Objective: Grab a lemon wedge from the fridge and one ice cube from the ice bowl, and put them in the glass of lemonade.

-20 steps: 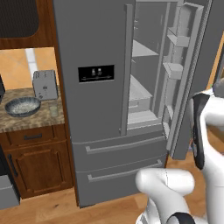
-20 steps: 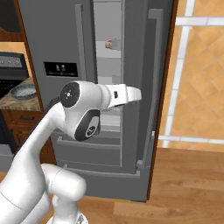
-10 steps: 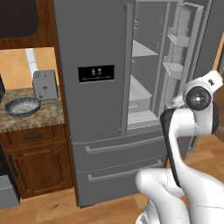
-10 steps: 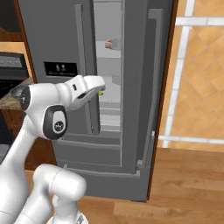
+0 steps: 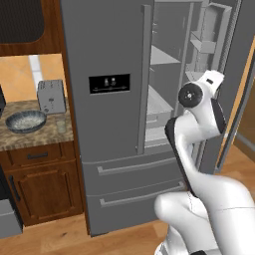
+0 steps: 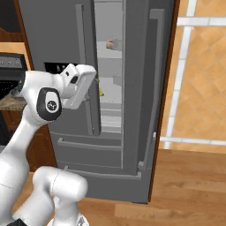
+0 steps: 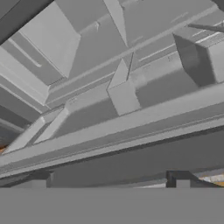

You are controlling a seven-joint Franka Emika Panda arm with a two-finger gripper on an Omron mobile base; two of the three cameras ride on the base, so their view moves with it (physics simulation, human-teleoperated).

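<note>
Kitchen with wood floor, dark wood cabinets and a speckled granite counter [image 5: 30,139] at left of the left base view. Fridge [image 5: 112,55] fills frame centre, right door swung open. On the counter: ice bowl [image 5: 25,121], toaster [image 5: 51,95] behind it, glass of lemonade [image 5: 61,125] just right of the bowl. Right base view alone shows a yellow lemon wedge [image 6: 101,92] on a fridge shelf, and the gripper [image 6: 86,86] beside the opening. Jaws wide apart, holding nothing. Hand view: grey door bins [image 7: 131,87].

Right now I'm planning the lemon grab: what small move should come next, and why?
Probably ease the open gripper forward through the fridge's open right door toward the small yellow piece on the shelf, likely the lemon wedge. The hand sits at the opening, holding nothing.
</note>
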